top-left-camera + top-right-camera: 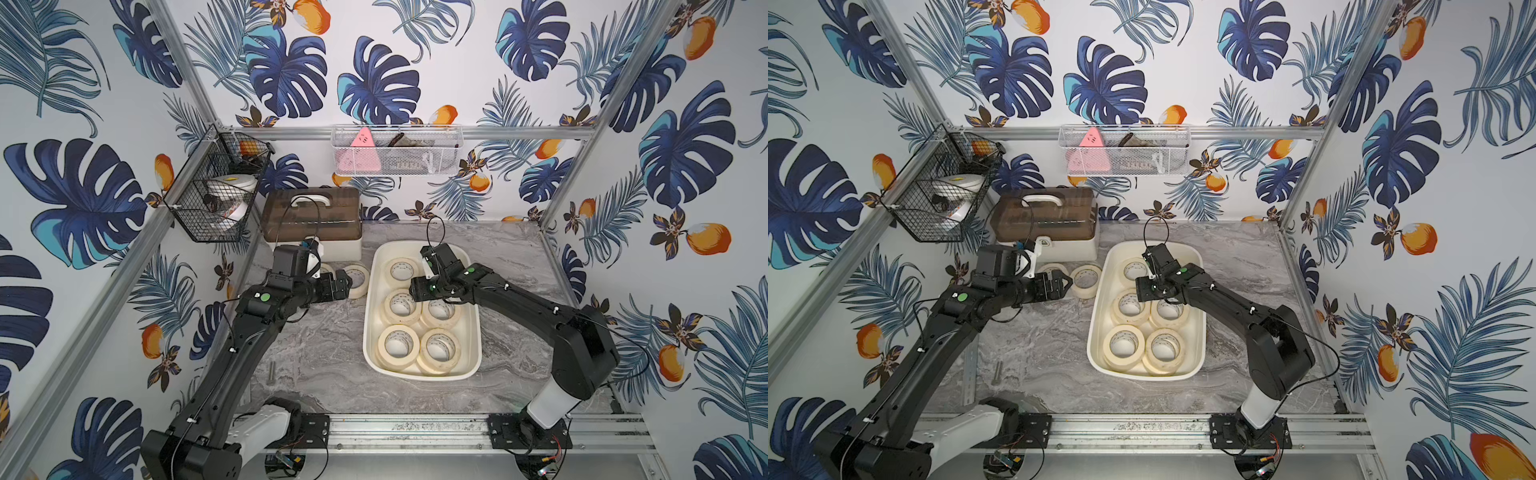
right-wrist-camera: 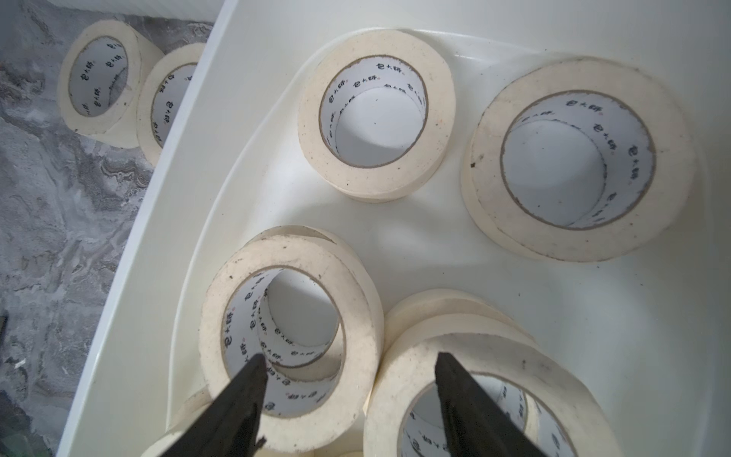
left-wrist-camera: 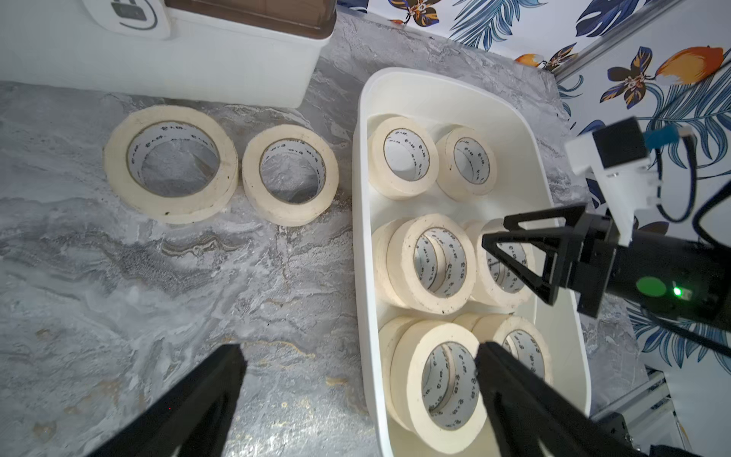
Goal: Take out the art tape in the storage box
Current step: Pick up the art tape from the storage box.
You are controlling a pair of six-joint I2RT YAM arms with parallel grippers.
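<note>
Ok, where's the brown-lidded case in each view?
Top view: case, back left of the table.
Top view: case, same spot.
Left wrist: cropped, beyond the loose rolls.
Right wrist: only a sliver of its white base, top left.
Shared landmark: the two loose rolls by the box.

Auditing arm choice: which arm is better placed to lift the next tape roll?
Probably right: the right gripper hangs open over the storage box, fingers above stacked art tape; the left gripper is open outside it, beside two removed rolls.
</note>
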